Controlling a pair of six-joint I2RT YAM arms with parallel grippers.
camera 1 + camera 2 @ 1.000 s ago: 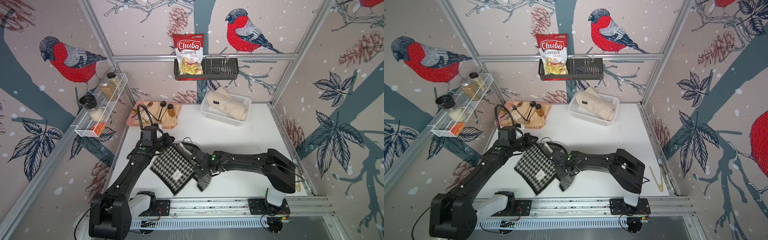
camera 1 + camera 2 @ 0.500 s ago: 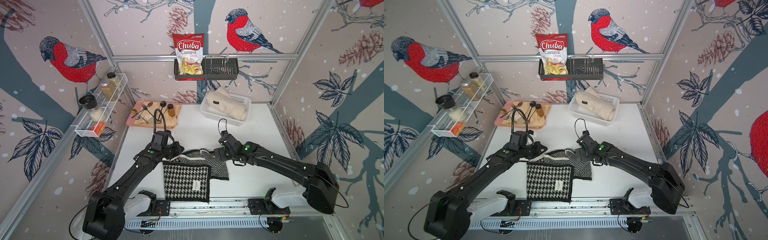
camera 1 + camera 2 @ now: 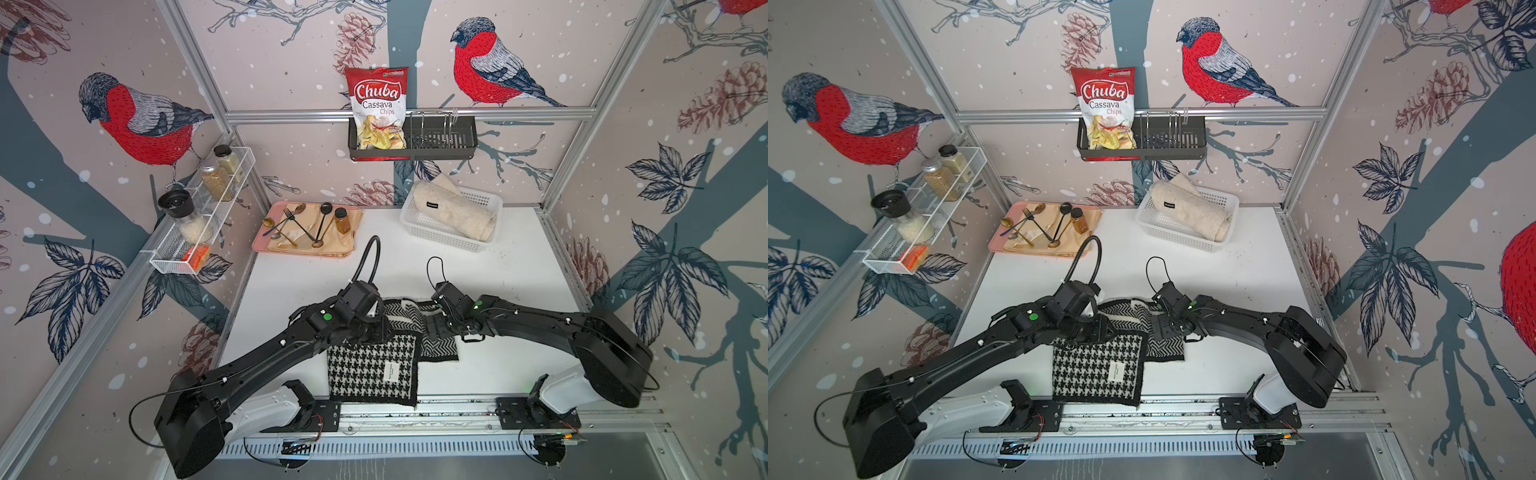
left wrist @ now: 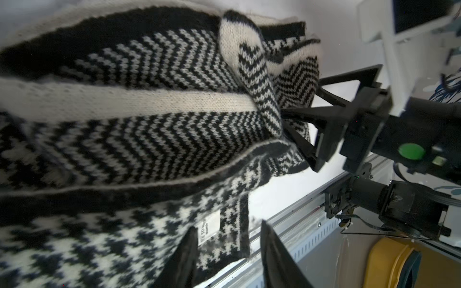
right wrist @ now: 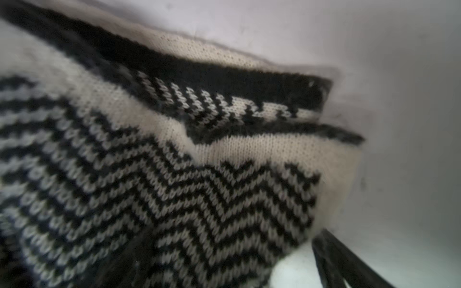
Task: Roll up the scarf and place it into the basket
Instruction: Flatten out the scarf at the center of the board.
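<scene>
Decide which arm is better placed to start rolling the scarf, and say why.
Probably left: the left gripper, open, hangs over the free checked end of the scarf, where a roll can start. The right gripper, also open, sits beside the zigzag fold.

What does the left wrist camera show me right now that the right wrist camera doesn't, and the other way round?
Only the left wrist view: the right pincer, jaws spread, at the folded edge of the scarf; the houndstooth end with its label; and the base rail. Only the right wrist view: a close, blurred look at the stacked fold edges against the white table. Both: the scarf's herringbone knit.
</scene>
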